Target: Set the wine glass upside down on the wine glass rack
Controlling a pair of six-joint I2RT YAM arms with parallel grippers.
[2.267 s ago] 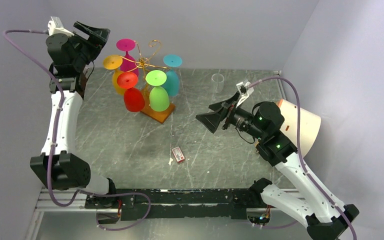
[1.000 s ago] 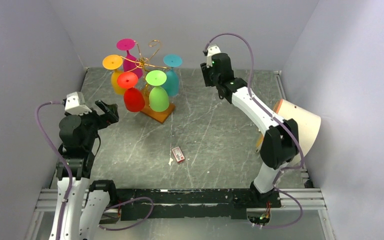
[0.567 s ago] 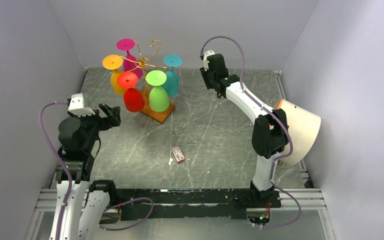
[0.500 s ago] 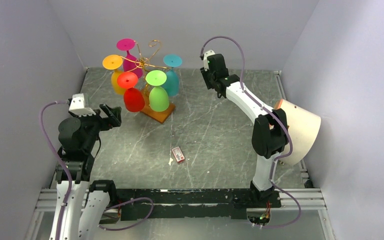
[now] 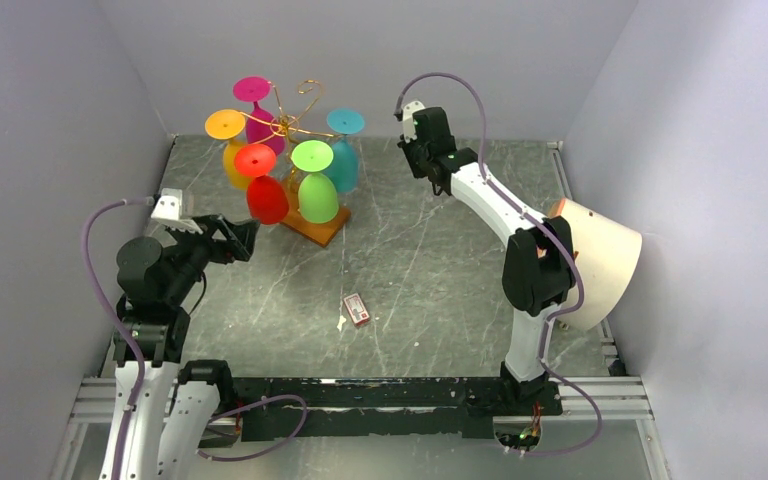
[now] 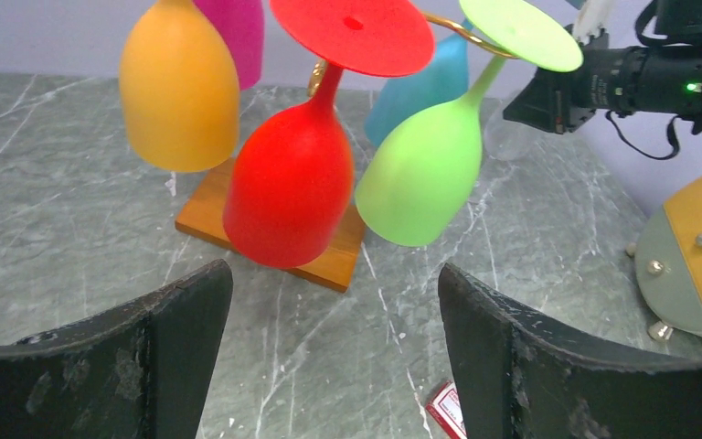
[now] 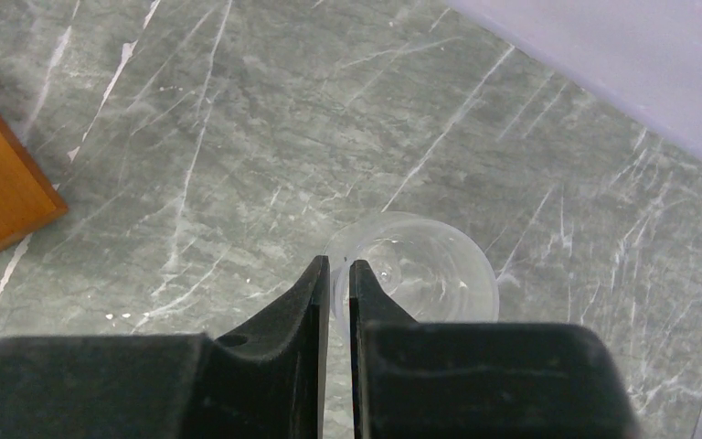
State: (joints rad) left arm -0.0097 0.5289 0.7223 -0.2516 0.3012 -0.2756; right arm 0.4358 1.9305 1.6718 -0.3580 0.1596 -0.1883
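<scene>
Clear wine glass point(image 7: 439, 274) pinched by right end effector point(image 7: 339, 264)

Clear wine glass point(image 7: 430, 274) partly hidden behind right gripper point(image 7: 339, 265), wine glass rack point(image 7: 0, 183) base cut by left edge

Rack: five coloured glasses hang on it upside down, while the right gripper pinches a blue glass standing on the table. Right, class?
One error: the glass in the right gripper is clear, not blue, as the right wrist view shows. Five coloured glasses do hang on the rack.
</scene>
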